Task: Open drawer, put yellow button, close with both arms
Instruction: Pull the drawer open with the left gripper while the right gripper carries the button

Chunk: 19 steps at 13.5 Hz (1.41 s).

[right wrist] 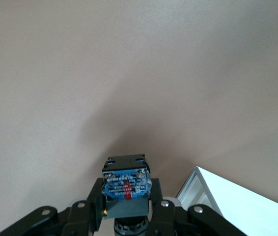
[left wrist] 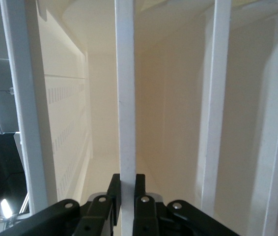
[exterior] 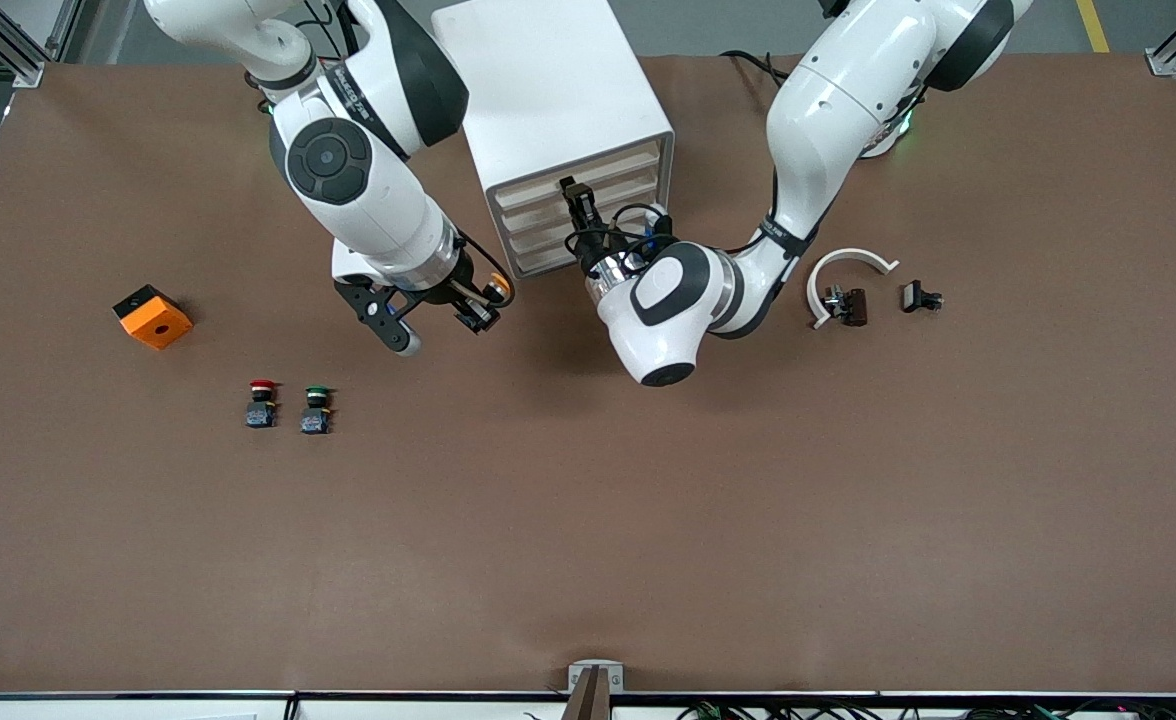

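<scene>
Front view: the left gripper [exterior: 576,205] is at the cabinet [exterior: 558,120] front, on the top drawer [exterior: 588,172], near the table's robot edge. The right gripper [exterior: 478,300] hangs beside the cabinet with the yellow button [exterior: 496,290].

Left wrist view: the jaws pinch a thin drawer lip [left wrist: 125,98]. It could slip when pulled.

Right wrist view: the jaws squeeze the yellow button's blue body [right wrist: 125,186]. A loose hold could drop it.

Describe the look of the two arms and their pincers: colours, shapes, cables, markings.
Both arms, the left arm and the right arm, are glossy white with rounded shells, black joint sections and round end caps. Black cables loop at each wrist. The left pincer and right pincer are black with two fingers. A dark band carries small lettering.
</scene>
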Tool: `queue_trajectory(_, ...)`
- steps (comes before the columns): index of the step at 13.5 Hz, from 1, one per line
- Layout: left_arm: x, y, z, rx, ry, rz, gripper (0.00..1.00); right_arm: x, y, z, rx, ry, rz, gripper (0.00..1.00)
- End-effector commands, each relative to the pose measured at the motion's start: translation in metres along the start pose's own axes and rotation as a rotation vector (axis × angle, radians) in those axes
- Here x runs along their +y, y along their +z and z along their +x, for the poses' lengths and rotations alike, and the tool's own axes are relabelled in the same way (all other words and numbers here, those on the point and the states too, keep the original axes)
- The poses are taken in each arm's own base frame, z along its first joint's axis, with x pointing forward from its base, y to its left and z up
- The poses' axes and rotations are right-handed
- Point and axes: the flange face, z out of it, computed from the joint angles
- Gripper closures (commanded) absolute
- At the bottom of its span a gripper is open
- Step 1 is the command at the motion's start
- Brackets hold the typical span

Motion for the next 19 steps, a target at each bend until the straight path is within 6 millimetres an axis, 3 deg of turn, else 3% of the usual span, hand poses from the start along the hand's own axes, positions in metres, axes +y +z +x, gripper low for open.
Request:
queue_trajectory(1, -0.001, -0.019, 0.005, -0.017, -0.027, -0.016, 1.0, -0.003, -0.004, -0.002, 0.011, 0.014, 0.005, 1.0)
queue_trajectory(2, 0.006, -0.042, 0.013, -0.054, -0.045, -0.034, 1.0, -0.004, -0.005, -0.003, 0.012, 0.014, 0.008, 1.0)
queue_trajectory(6, 0.004, -0.118, 0.026, -0.178, -0.014, -0.157, 1.0, -0.005, -0.005, -0.01, 0.012, 0.02, 0.009, 1.0)
queue_trajectory(9, 0.006, -0.157, 0.041, -0.252, -0.012, -0.19, 1.0, -0.009, -0.01, -0.02, 0.013, 0.038, 0.019, 1.0)
queue_trajectory(10, 0.007, -0.167, 0.047, -0.267, 0.0, -0.194, 0.9, -0.011, -0.01, -0.027, 0.012, 0.039, 0.021, 1.0)
queue_trajectory(11, 0.006, -0.173, 0.051, -0.274, 0.032, -0.2, 0.37, -0.013, -0.011, -0.034, 0.013, 0.05, 0.023, 1.0)
queue_trajectory(12, 0.003, -0.175, 0.053, -0.271, 0.045, -0.208, 0.0, -0.016, -0.016, -0.04, 0.012, 0.064, 0.033, 1.0)
queue_trajectory(15, -0.009, -0.198, 0.063, -0.28, 0.059, -0.231, 0.0, -0.024, -0.023, -0.081, 0.025, 0.088, 0.05, 1.0)
queue_trajectory(17, -0.007, -0.215, 0.075, -0.232, 0.097, -0.329, 0.0, -0.031, -0.016, -0.118, 0.056, 0.1, 0.045, 1.0)
queue_trajectory(19, -0.017, -0.233, 0.088, -0.152, 0.251, -0.445, 0.0, -0.035, -0.003, -0.145, 0.093, 0.119, 0.036, 1.0)
